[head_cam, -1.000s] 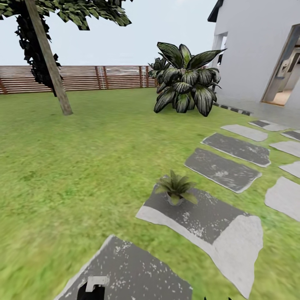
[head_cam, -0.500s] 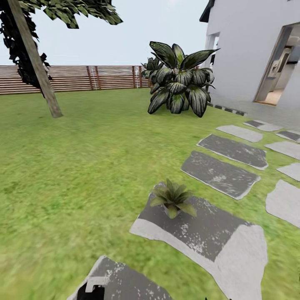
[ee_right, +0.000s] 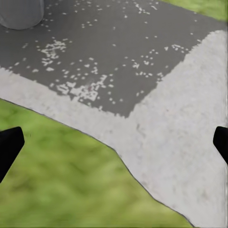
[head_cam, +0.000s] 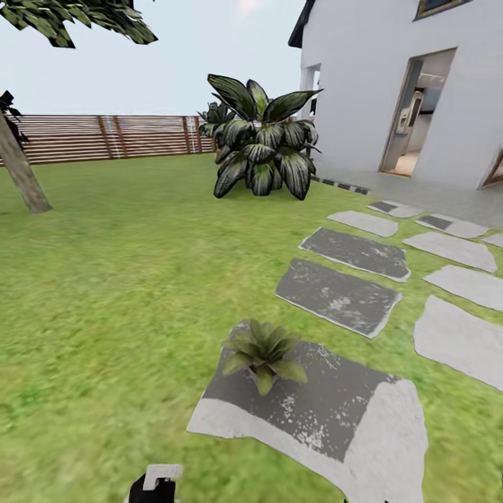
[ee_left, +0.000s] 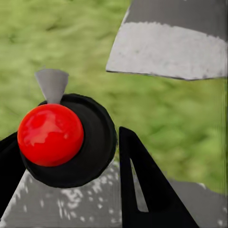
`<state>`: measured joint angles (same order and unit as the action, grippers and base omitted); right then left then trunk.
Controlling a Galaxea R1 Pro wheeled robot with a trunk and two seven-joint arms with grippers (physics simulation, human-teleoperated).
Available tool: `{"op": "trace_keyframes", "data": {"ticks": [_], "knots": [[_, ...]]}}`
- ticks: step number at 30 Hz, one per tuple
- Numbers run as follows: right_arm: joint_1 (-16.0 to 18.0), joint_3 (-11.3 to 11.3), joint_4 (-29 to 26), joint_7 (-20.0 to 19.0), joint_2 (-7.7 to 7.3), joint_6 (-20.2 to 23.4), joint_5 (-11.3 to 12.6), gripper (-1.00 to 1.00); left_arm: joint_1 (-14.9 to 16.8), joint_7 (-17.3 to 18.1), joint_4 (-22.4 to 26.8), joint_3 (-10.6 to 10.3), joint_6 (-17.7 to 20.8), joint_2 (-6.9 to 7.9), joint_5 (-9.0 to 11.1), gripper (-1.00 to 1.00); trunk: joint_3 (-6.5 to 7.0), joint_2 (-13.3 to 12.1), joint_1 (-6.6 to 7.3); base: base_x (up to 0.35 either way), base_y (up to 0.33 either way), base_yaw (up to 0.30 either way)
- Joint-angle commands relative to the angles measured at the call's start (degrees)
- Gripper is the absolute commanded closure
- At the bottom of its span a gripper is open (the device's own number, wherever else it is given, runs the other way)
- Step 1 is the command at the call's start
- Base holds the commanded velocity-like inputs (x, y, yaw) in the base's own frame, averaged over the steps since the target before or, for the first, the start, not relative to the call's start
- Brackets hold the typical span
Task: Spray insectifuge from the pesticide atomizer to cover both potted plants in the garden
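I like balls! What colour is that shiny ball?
Red, on the pesticide atomizer; clearest in the left wrist view.

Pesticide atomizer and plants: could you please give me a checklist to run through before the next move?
1. Pesticide atomizer in the left end effector: ok, black fingers flank its round body.
2. First potted plant ahead: ok, it stands on a corner of a stepping stone, ahead of the atomizer.
3. Nozzle aimed at the plant: not ok, it faces grass and paving.
4. Right end effector free: ok, open, nothing between its fingertips.
5. Second potted plant located: cannot tell.
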<state>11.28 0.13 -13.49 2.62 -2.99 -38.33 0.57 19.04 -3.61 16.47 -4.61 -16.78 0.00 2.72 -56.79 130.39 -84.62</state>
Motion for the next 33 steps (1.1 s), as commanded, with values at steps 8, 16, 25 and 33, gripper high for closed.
{"op": "trace_keyframes", "data": {"ticks": [8,16,25,33], "knots": [[0.0,0.0,0.0,0.1,0.0,-0.2,0.0,-1.0,0.0,-0.4,0.0,-0.5,-0.3,0.0,0.3,1.0,0.21,0.0,-0.03,0.303,0.0,-0.3],[0.0,0.0,0.0,0.1,0.0,-0.2,0.0,-1.0,0.0,-0.4,0.0,-0.5,-0.2,0.0,0.3,1.0,0.47,0.0,-0.03,0.051,0.0,-0.3],[0.0,0.1,0.0,0.1,0.04,-0.2,0.0,-1.0,0.0,-0.4,0.0,-0.5,-0.2,0.0,0.4,1.0,0.74,0.0,-0.03,0.001,0.0,-0.275],[0.1,0.3,-0.3,-0.1,0.35,-0.1,-0.2,-1.0,0.1,0.0,0.4,-0.6,-0.2,0.13,0.2,1.0,0.77,0.0,-0.03,0.031,0.0,-0.026]]}}
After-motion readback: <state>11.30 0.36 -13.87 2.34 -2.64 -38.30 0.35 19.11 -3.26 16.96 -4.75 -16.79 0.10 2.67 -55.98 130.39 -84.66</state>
